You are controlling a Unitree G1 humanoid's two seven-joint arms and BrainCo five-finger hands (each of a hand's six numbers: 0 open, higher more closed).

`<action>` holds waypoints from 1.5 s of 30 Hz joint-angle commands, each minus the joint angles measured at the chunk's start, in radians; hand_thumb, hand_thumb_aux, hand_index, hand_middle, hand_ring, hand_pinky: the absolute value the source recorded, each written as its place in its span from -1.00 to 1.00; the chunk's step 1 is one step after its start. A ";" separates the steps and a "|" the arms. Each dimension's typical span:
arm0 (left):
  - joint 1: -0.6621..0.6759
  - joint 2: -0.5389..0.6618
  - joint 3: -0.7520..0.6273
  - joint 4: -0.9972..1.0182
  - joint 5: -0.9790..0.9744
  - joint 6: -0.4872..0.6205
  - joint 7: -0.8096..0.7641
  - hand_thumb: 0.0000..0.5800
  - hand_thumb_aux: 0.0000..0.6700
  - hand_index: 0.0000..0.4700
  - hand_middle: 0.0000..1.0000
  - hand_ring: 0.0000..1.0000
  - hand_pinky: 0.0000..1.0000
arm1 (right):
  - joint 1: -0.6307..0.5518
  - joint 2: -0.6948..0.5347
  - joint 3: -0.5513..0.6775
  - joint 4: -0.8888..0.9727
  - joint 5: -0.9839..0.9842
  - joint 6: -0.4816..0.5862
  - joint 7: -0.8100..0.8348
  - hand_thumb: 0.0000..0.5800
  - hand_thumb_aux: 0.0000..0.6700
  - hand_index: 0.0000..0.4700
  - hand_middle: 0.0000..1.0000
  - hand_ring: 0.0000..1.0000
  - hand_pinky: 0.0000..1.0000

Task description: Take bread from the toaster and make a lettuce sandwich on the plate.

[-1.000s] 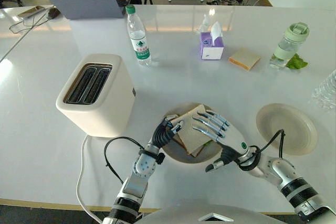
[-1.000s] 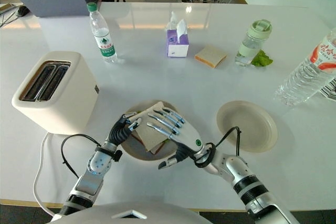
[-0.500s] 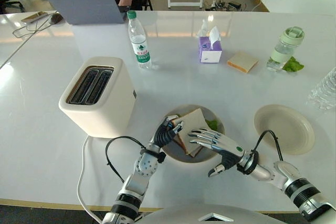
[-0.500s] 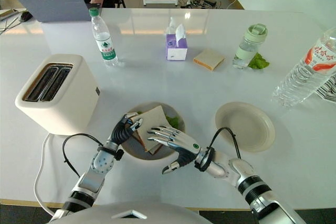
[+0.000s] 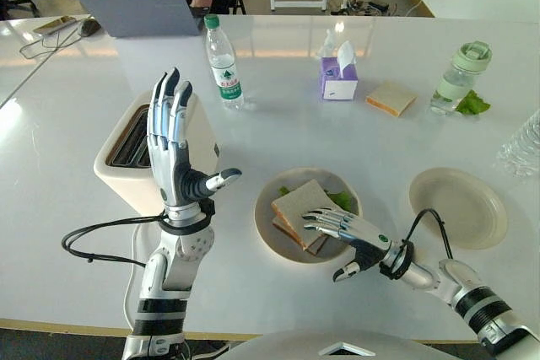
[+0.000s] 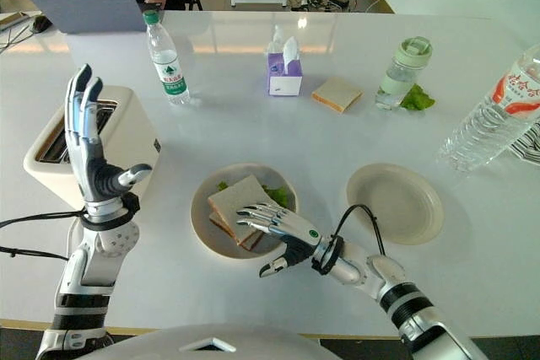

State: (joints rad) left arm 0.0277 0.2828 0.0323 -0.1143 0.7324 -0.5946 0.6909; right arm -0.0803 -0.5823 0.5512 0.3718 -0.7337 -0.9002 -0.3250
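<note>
Left eye view: left robot hand (image 5: 175, 162) upright, right robot hand (image 5: 350, 233) at sandwich (image 5: 295, 204) (both wide, empty)

White table (image 5: 278, 128) bearing toaster (image 5: 118, 179), plates (image 5: 460, 208), bottles (image 5: 223, 61)

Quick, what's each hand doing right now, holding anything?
Left hand: open, upright in front of the toaster, holding nothing.
Right hand: open, fingers spread by the sandwich, holding nothing.

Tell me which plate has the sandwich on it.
The left plate, nearer the toaster, with the right hand at its edge: it holds stacked bread with lettuce showing. The second plate sits farther to the robot's right.
</note>
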 commanded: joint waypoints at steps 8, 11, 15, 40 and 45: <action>0.277 0.539 -0.480 0.228 -0.768 -0.447 -0.754 1.00 1.00 1.00 1.00 1.00 1.00 | 0.111 -0.079 -0.005 -0.172 0.703 -0.214 0.207 1.00 1.00 1.00 1.00 1.00 1.00; 0.295 0.578 -0.522 0.263 -0.742 -0.388 -0.906 1.00 1.00 1.00 1.00 1.00 1.00 | 0.135 -0.176 0.017 -0.054 0.493 -0.226 0.357 1.00 1.00 1.00 1.00 1.00 1.00; 0.264 0.483 -0.529 0.292 -0.668 -0.299 -0.974 1.00 1.00 1.00 1.00 1.00 1.00 | 0.150 -0.176 0.010 -0.011 0.339 -0.206 0.439 1.00 1.00 1.00 1.00 1.00 1.00; -0.311 -0.039 -0.442 1.015 -0.143 -0.072 -0.221 1.00 1.00 1.00 1.00 1.00 1.00 | -0.317 0.304 -0.082 0.617 -0.019 0.212 -0.146 1.00 1.00 1.00 1.00 1.00 1.00; -0.246 -0.058 -0.322 0.797 -0.299 -0.280 -0.156 -1.00 -1.00 -1.00 -1.00 -1.00 -1.00 | -0.282 0.295 -0.190 0.412 0.104 0.089 -0.246 0.46 -0.04 -0.04 -0.57 -0.57 -0.57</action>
State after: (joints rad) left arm -0.2719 0.2428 -0.3366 0.7854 0.5104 -0.8154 0.5332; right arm -0.3956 -0.2902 0.4287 0.8903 -0.7109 -0.7680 -0.5413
